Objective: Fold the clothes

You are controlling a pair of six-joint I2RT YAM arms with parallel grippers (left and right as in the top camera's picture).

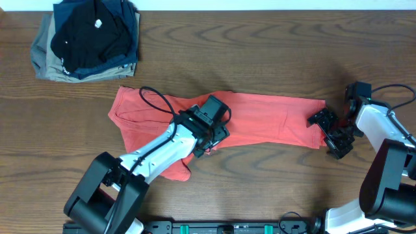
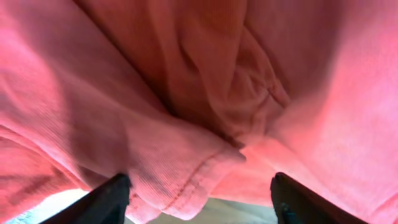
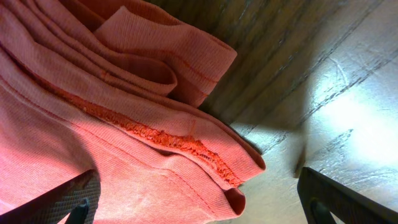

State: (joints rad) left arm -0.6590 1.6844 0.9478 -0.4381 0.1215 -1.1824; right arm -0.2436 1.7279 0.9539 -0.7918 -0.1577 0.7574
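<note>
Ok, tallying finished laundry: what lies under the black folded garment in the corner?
Edges of a navy garment show beneath the black garment, then a grey garment on the wooden table; their middles are covered.

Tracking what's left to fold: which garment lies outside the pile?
The coral-red T-shirt, spread across mid-table; the black, navy and grey garments sit stacked in the corner.

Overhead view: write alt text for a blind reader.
A coral-red T-shirt lies in a long band across a wooden table, the left end effector over its middle, the open right end effector at its right end. Folded dark garments sit top left.
</note>
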